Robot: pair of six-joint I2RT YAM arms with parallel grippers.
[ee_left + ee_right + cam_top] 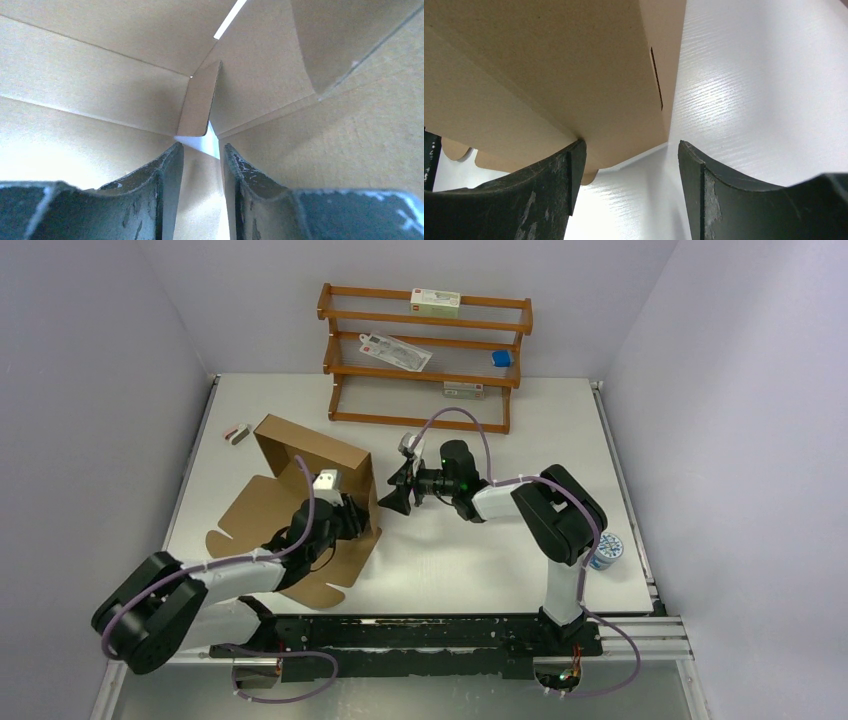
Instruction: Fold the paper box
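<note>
The paper box (262, 508) is brown corrugated cardboard on the left half of the table, partly set up, with its back wall and right wall raised and scalloped flaps flat in front. My left gripper (350, 516) is inside the box at its right wall. In the left wrist view its jaws (201, 145) stand a narrow gap apart, facing an inner corner where a small tab (199, 102) stands; cardboard (100, 75) fills the view. My right gripper (393, 495) is open just outside the right wall. Its left fingertip (574, 165) touches the box's outer face (549, 65); nothing sits between its jaws (629, 143).
An orange-brown wooden rack (425, 355) stands at the back with white printed cartons (436, 303) and a small blue thing (501, 358). A small dark item (237, 433) lies at the far left. A blue-and-white round container (606, 551) stands by the right arm's base.
</note>
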